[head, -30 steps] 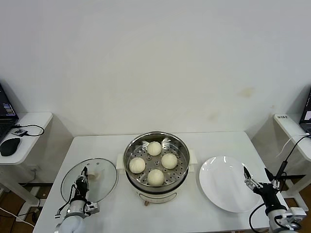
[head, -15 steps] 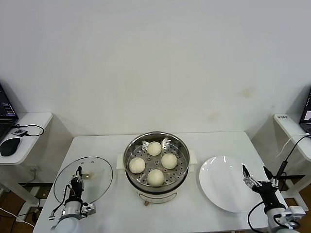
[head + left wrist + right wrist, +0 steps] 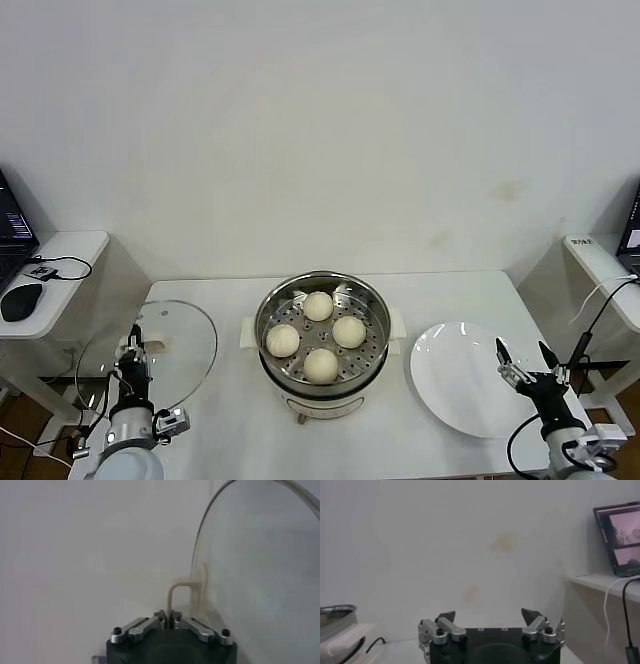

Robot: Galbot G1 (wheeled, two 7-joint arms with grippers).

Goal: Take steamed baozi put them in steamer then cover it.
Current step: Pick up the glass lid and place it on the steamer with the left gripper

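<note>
Four cream-white baozi point(image 3: 318, 334) sit on the perforated tray inside the steel steamer point(image 3: 322, 297) at the table's middle. My left gripper point(image 3: 133, 351) is shut on the cream handle point(image 3: 181, 597) of the clear glass cover point(image 3: 150, 352) and holds it lifted and tilted at the table's left edge; in the left wrist view the glass point(image 3: 260, 575) stands on edge beside the left gripper point(image 3: 168, 619). My right gripper point(image 3: 521, 364) is open and empty at the white plate's right side; it also shows in the right wrist view point(image 3: 489, 616).
An empty white plate point(image 3: 465, 378) lies right of the steamer. A side desk with a mouse point(image 3: 20, 300) and cable stands at the left. Another side desk point(image 3: 600, 260) with a laptop point(image 3: 620, 537) stands at the right.
My left gripper has lifted the cover off the table and carried it left and up, tilting it. The right gripper has barely moved.
</note>
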